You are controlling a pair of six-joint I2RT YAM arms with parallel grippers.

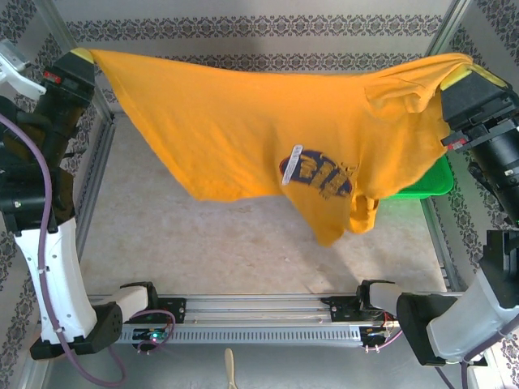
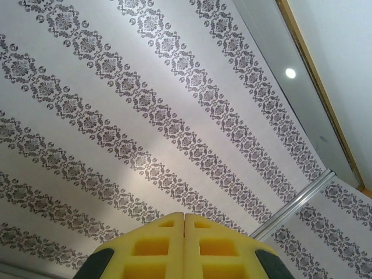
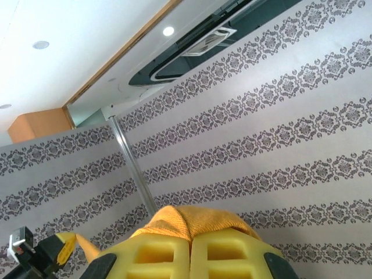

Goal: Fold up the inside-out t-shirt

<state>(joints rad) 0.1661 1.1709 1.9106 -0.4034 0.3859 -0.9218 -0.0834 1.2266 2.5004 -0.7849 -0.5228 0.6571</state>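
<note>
**A:** Where was the inside-out t-shirt (image 1: pixel 243 121)?

**B:** It was strung in the air between the two hands. One corner was at the left gripper (image 1: pixel 81 55) and the other at the right gripper (image 1: pixel 456 77). The body sagged below and between them, above the table (image 1: pixel 203 243).

**A:** And the jaws?

**B:** Both were pressed together. On the right, orange cloth bunched out just beyond the closed pads (image 3: pixel 157 256), so that hand was pinching the shirt. The left ones lay flat against each other. From above, the shirt's corner ended right at them, so I judged a thin pinch of fabric there too.

**A:** Why hold it like that?

**B:** My reading is that lifting it and pulling it wide let the cloth hang smooth, ready to be laid down square for folding.

**A:** Was anything in the way?

**B:** A green basket (image 1: pixel 426 182) sat just below the right gripper, partly behind the drooping side. Lowered carelessly, the cloth could have draped over its rim. The dark chest print (image 1: pixel 328 177) hung below and inward of that hand, with a small white label (image 1: pixel 290 168) lying at the print's edge on the side nearer the left gripper.
</note>
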